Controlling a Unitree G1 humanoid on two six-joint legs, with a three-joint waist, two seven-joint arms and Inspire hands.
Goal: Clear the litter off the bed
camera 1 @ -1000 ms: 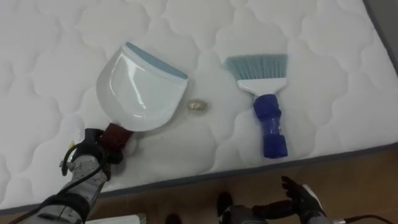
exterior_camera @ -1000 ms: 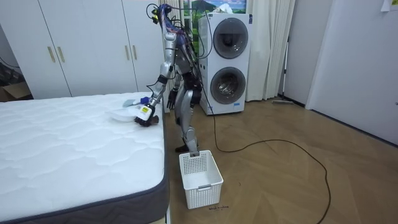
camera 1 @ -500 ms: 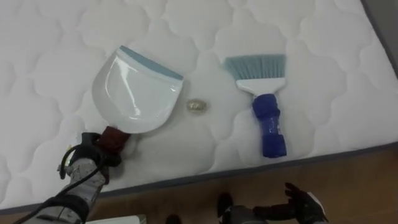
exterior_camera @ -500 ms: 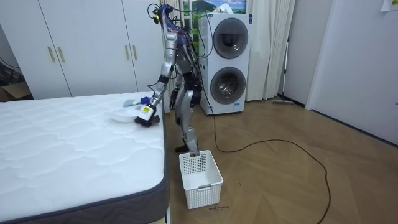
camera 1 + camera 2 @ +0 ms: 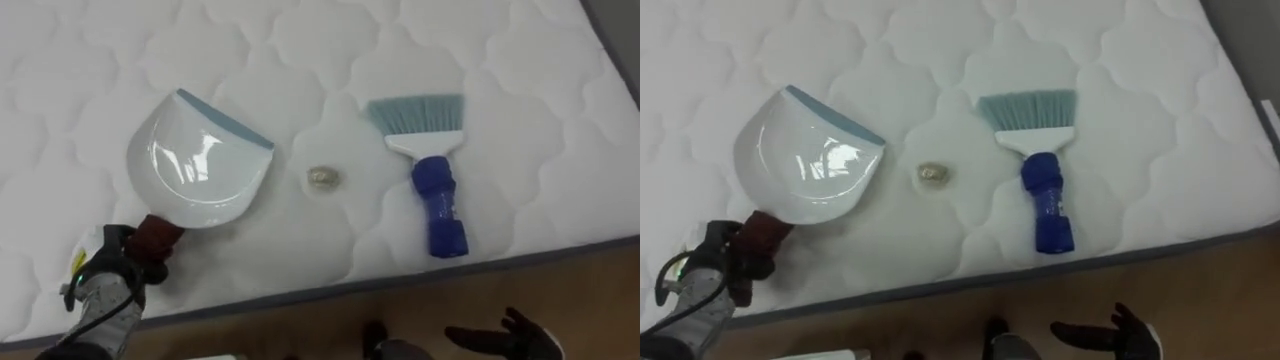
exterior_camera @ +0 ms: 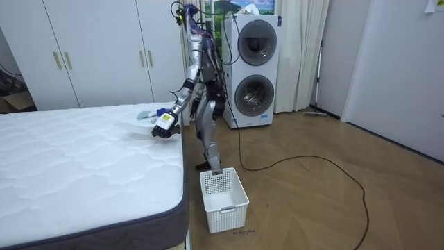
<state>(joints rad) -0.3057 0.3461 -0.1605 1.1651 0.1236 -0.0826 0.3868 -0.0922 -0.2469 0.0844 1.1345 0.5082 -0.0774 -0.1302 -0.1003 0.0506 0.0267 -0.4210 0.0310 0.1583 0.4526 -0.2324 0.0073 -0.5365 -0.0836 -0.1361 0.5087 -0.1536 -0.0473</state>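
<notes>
Debris, a small crumpled scrap, lies unswept on the mattress near its front edge, between the dustpan and the brush, touching neither. The left hand has its fingers curled round the dustpan's dark handle. The right hand hangs empty below the front edge, fingers spread. Sweeping looks not yet begun: the brush lies ungrasped.

The left robot hand has drawn the dustpan leftward across the bed, away from the small scrap, widening their gap.
</notes>
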